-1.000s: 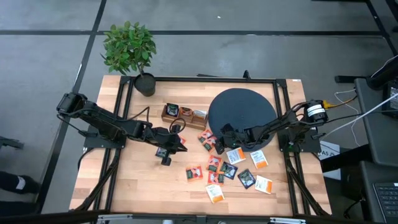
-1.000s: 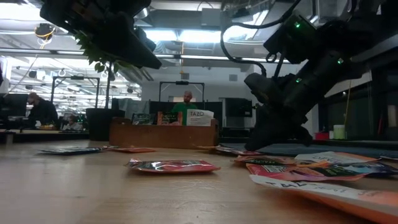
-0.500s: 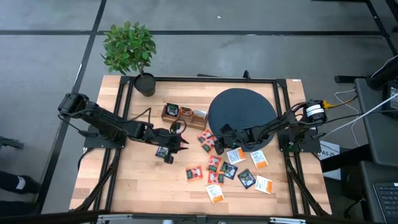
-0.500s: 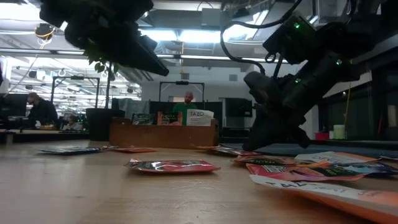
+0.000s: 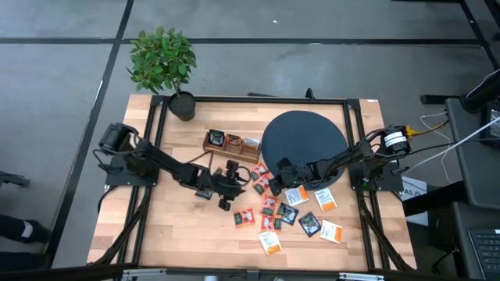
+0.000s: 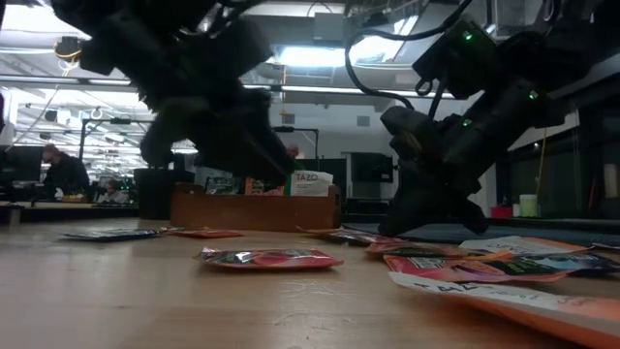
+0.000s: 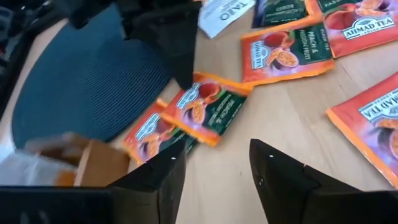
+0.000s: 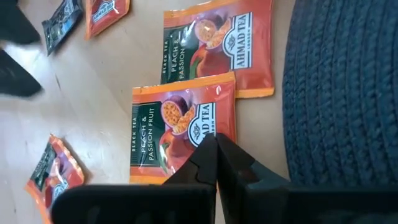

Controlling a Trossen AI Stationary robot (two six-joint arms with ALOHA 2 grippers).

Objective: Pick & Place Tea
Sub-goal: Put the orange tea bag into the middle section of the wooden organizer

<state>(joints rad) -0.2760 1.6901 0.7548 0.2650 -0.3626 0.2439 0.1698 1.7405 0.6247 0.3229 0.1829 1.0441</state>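
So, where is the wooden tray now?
In the high view the tray lies at the table's far middle, just left of the black disc, with the plant pot farther left and the scattered sachets nearer the front.

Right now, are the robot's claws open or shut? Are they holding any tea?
Left gripper: open, holding nothing, above the wooden table.
Right gripper: shut, empty, tips over a peach and passion fruit tea sachet.

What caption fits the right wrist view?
Shut right end effector over an Ahmad Tea peach and passion fruit sachet beside the black round disc.
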